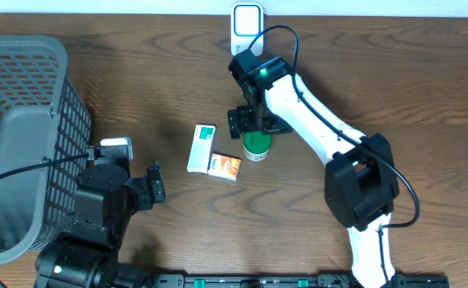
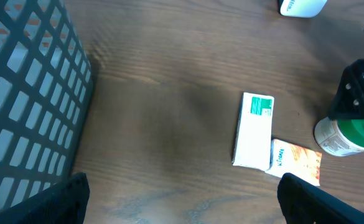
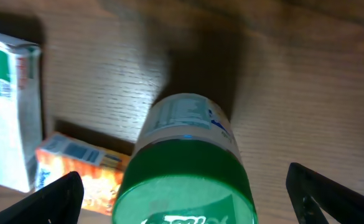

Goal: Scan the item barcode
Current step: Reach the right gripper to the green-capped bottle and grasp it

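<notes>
My right end effector (image 3: 183, 174) is spread wide directly above the green-capped bottle (image 1: 256, 146), one finger off each side of the cap with a clear gap. The bottle sits on the desk (image 1: 378, 64), just beside the orange packet (image 1: 225, 166) and near the white-and-green box (image 1: 202, 148), well apart from the white scanner (image 1: 247, 20) at the far edge. My left end effector (image 1: 158, 182) is likewise spread, holding nothing, beside the basket (image 1: 26, 96)

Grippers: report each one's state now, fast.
Left gripper: open, empty.
Right gripper: open, straddling the green-capped bottle, not gripping it.
</notes>
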`<state>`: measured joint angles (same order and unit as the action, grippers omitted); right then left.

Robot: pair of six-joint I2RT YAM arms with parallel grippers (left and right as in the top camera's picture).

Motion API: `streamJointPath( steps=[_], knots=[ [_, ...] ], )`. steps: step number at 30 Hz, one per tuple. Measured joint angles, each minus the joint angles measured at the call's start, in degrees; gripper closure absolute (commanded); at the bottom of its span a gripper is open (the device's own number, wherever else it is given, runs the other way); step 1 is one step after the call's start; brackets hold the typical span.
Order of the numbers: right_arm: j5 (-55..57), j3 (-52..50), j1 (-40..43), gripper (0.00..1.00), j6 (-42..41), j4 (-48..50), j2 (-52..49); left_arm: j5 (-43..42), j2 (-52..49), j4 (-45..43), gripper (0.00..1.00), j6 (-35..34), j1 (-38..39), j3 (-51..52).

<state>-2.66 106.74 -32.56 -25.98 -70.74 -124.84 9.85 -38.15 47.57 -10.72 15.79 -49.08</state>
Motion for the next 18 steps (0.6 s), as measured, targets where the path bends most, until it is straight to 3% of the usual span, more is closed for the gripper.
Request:
streamJointPath(
  steps=[6, 12, 15, 18],
  knots=[
    [0.20, 0.00, 0.07, 0.01, -2.03, -2.54, -3.61, 0.00, 0.00, -0.02, 0.04, 0.00, 0.00, 0.00],
    [-0.52, 0.48, 0.07, 0.12, -4.24, -2.60, -7.76, 0.00, 0.00, -0.04, 0.04, 0.00, 0.00, 0.00],
    [-0.98, 0.44, 0.07, 0.21, -4.72, -2.60, -7.91, 0.00, 0.00, 0.00, 0.04, 0.00, 0.00, 0.00],
    [-1.36, 0.44, -0.04, 0.39, -4.92, -2.03, -7.91, 0.00, 0.00, 0.00, 0.04, 0.00, 0.00, 0.00]
  ],
)
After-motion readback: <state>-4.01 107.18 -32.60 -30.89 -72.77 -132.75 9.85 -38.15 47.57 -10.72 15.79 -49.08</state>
